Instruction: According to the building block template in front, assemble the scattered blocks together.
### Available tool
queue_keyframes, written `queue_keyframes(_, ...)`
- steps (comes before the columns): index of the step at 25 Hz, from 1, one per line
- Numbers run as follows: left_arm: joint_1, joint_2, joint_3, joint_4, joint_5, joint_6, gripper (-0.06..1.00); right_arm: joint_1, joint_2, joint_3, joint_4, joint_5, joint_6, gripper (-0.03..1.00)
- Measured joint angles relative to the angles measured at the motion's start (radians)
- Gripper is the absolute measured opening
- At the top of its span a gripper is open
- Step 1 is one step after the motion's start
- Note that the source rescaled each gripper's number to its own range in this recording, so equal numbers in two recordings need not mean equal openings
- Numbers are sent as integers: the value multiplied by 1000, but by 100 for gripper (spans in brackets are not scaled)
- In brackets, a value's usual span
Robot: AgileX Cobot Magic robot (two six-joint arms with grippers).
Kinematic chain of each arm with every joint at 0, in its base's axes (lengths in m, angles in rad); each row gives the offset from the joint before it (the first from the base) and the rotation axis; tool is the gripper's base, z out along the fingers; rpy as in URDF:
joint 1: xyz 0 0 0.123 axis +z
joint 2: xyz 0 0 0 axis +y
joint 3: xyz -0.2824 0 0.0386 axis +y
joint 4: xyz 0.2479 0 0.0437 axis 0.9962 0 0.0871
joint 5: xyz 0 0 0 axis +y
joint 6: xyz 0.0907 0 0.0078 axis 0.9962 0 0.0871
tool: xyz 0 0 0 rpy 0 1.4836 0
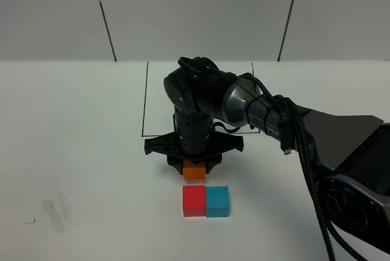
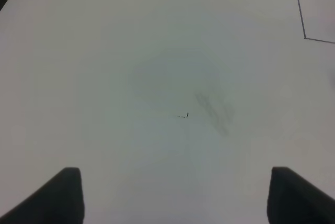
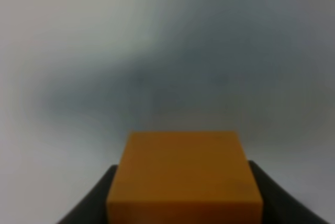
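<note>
Across the white bench, the largest thing in sight is the right arm, reaching in from the right side and bending down toward the middle. Behind it a thin black drawn rectangle marks where the template should sit, but the arm covers most of that area and no template cubes can be made out inside it.

Below the arm's wrist, the right hand is closed on the orange block; the right wrist view shows the block filling the space between the two dark fingers, gripped on its side faces. It hangs just behind the red block, close to it, though whether it has touched the bench cannot be told. The red block and the sky-blue block sit side by side on the bench, touching.

The left hand is out of the high view; its own camera shows its fingers spread wide over bare bench with nothing between them.

The risk lies in the placement. If the orange block comes down slightly skewed or too far forward, its edge could clip the red block and push the joined pair apart. Opening the fingers while the block sits off the surface could let it drop and tip. With the template hidden, choosing the wrong cube to sit it behind is also possible.
</note>
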Motion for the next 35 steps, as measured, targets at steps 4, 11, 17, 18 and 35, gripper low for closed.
queue_keyframes(4,0,0,0,0,0,0,60,0,12,0,0,15,7,2)
queue_keyframes(11,0,0,0,0,0,0,60,0,12,0,5,27,17,2)
queue_keyframes(17,0,0,0,0,0,0,60,0,12,0,17,45,21,2)
queue_keyframes(18,0,0,0,0,0,0,60,0,12,0,17,48,21,2)
queue_keyframes(35,0,0,0,0,0,0,60,5,60,0,50,28,19,2)
